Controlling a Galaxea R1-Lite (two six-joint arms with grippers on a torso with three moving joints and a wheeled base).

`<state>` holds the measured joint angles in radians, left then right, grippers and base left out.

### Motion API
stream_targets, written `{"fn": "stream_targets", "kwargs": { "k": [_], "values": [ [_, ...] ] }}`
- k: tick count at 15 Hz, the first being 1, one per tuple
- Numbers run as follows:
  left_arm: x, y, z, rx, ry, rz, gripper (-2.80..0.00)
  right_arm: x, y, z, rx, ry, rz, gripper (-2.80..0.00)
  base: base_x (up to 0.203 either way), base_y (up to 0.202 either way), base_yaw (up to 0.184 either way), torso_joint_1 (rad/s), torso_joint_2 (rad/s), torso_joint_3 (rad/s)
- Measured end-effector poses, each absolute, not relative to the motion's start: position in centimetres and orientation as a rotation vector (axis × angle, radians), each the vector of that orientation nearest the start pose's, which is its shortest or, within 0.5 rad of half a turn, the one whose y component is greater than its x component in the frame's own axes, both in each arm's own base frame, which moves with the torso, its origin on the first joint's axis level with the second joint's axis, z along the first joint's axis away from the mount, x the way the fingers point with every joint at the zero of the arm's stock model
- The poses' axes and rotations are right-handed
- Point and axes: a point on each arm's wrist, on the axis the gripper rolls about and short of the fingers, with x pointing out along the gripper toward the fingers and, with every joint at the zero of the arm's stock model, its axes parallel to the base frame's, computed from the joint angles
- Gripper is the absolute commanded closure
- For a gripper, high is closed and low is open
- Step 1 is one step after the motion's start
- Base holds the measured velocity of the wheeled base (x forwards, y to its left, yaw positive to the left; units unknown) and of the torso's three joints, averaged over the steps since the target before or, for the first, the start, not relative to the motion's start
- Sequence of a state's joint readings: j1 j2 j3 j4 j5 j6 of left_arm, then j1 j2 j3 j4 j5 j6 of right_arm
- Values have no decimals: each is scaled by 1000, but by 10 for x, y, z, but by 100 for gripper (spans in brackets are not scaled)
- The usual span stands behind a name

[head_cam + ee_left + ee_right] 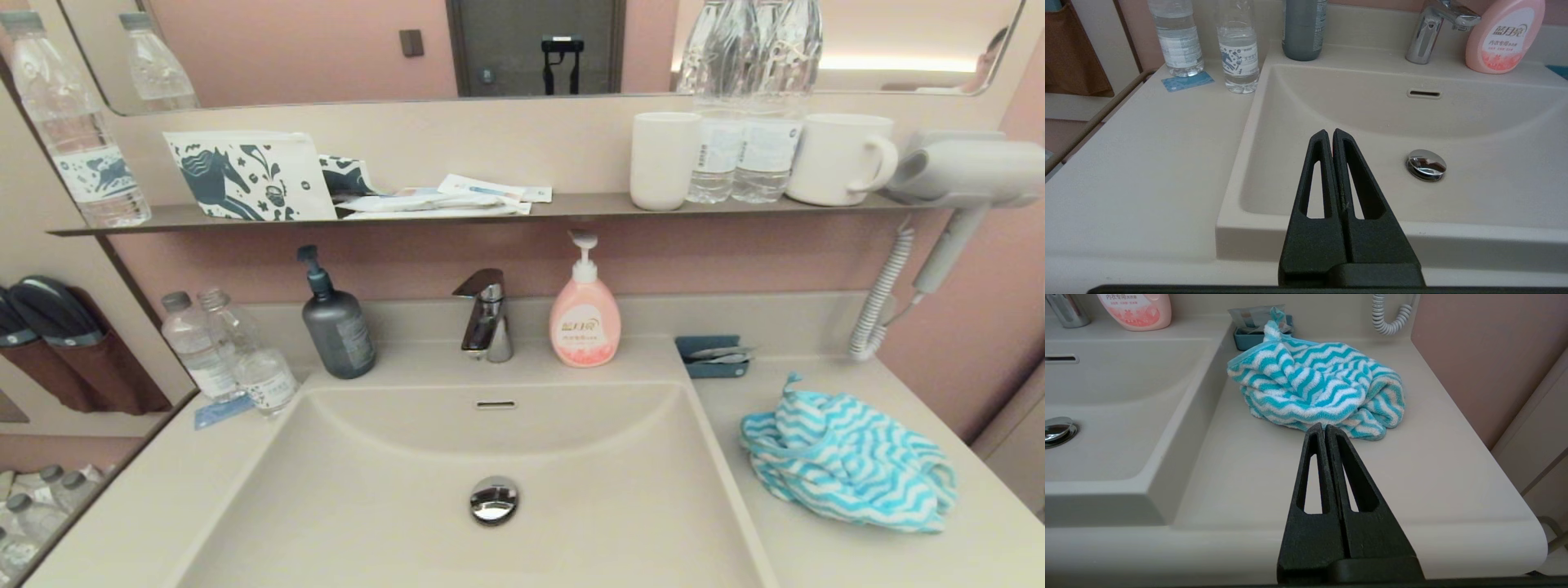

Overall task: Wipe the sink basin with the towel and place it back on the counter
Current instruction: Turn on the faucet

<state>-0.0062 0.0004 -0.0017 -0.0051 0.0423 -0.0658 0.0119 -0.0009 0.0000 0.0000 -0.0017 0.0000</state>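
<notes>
Waiting at the start: nothing is seen gripped, and the sink basin (490, 457) is judged unwiped.
Crumpled in a soft heap, the turquoise-and-white zigzag towel (849, 461) is seen on the counter (898, 555) at 3 o'clock of the basin. The right gripper (1325, 428) is held before it, fingers pressed together; the left gripper (1329, 132), likewise closed, is poised over the basin's near edge.

Basin (571, 490) at lower centre; tap (486, 314) behind it, soap (584, 314) right of tap. Towel (849, 457) on counter (857, 547), lower right. Bottles (224, 351) at left.
</notes>
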Motion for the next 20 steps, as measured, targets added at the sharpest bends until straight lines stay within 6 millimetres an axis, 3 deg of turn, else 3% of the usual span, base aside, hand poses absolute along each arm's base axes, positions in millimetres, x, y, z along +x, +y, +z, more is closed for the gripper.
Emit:
{"fn": "stream_targets", "kwargs": {
  "k": [8,10,13,16,20],
  "values": [
    [-24,1,80,-41,1,32,0,-23,0,75,0,-1,10,0,0,0,0,0,0,0],
    [-24,1,95,-50,-10,25,0,-23,0,75,0,-1,10,0,0,0,0,0,0,0],
    [-15,1,138,-70,-15,-16,0,-23,0,75,0,-1,10,0,0,0,0,0,0,0],
    [13,-1,174,-74,23,-67,0,-23,0,75,0,-1,10,0,0,0,0,0,0,0],
    [75,-11,195,-70,91,-128,0,-23,0,75,0,-1,10,0,0,0,0,0,0,0]
  ]
}}
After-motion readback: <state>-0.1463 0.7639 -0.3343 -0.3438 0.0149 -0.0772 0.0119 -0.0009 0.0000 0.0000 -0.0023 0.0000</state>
